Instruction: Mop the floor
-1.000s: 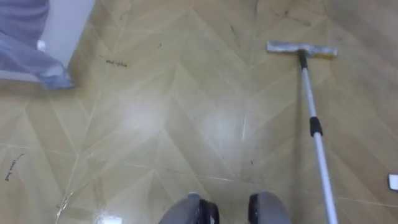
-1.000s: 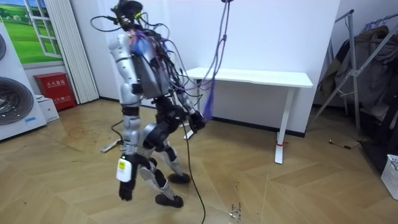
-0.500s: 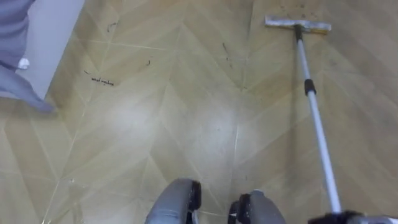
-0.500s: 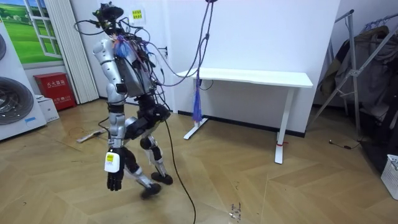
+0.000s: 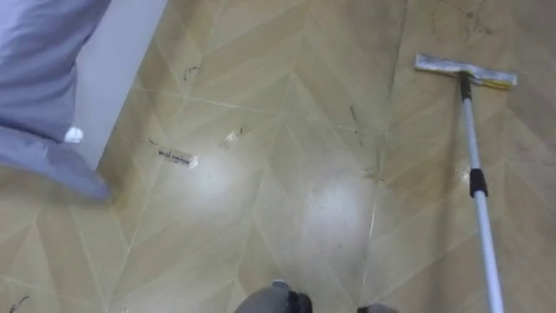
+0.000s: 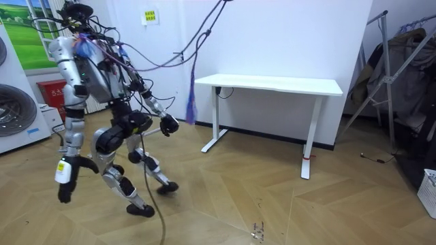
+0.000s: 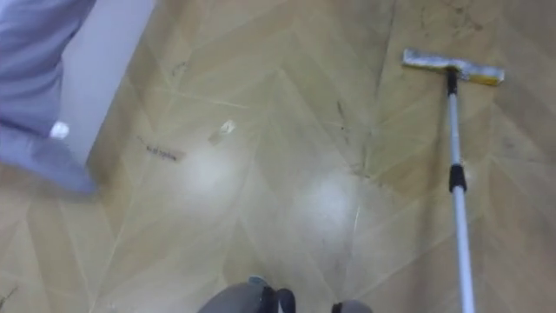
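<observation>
Nearest the robot's feet, the pale herringbone wooden floor [image 5: 287, 174] carries a broad patch of glare. Just to the robot's right lies a flat mop [image 5: 474, 156]. Its silver metal pole [image 5: 488, 252] runs up from the lower edge of the eye view and passes a black collar [image 5: 477, 182]. It ends at the grey rectangular mop head [image 5: 465, 72], which sits flat on the boards ahead and to the right. Off to the left, well apart from the mop, a few small pale scraps [image 5: 178, 158] lie on the floor. They are near the foot of a white panel [image 5: 122, 61], and a grey-blue cloth [image 5: 39, 78] hangs in front of that panel.

From across the room, the robot stands at the room view's left, bent forward with its legs apart in a stride. Its left hand [image 6: 64, 192] hangs low beside its leg, fingers loose and holding nothing. Its right hand [image 6: 167, 124] reaches out toward the room view's right at hip height; whether it grips anything I cannot tell from here. Beyond the robot a long white desk [image 6: 272, 84] stands against the wall. At the far left is a white washing machine [image 6: 13, 109] with a red box [image 6: 53, 99] beside it.
</observation>
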